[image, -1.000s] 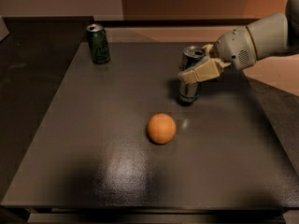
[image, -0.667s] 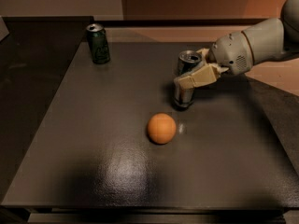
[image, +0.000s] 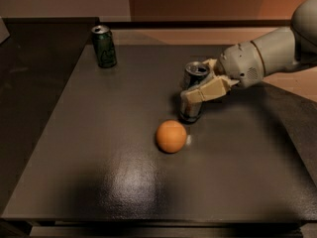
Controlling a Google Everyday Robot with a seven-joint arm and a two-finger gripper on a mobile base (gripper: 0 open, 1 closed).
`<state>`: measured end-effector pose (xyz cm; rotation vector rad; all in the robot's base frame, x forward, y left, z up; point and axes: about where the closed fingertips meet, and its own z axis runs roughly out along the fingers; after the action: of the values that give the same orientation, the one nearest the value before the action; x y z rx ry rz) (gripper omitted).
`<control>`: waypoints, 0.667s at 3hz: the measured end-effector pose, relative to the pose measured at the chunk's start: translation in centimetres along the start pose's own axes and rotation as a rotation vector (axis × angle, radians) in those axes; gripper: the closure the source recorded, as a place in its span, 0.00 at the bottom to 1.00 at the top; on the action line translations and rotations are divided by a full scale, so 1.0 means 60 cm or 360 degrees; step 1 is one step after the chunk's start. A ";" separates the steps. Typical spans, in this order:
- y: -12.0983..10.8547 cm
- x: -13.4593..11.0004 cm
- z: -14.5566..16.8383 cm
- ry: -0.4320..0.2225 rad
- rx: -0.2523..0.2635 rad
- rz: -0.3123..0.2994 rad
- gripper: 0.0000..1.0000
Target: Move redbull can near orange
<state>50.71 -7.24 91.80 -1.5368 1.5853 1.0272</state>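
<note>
The redbull can (image: 193, 78) stands upright on the dark table (image: 99, 148), a little behind and to the right of the orange (image: 171, 136). It is slim, with a silver top and a silver lower part. My gripper (image: 197, 90) reaches in from the right and is opening at the can around its middle. The cream-coloured fingers (image: 205, 90) cover the can's front. The can's base is close to the orange, with a small gap between them.
A wider dark green can (image: 104, 46) stands at the far left corner of the table. The grey arm (image: 267, 53) comes in over the table's right side. The table's front edge runs along the bottom of the view.
My gripper has moved the redbull can to the left and toward the front, closer to the orange. The orange and the green can have not moved.
</note>
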 end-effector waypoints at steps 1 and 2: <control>0.006 0.006 0.007 -0.0013 -0.0041 -0.0014 0.38; 0.006 0.004 0.011 -0.0013 -0.0044 -0.0016 0.13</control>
<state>50.33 -6.78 91.33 -1.5557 1.5624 1.0524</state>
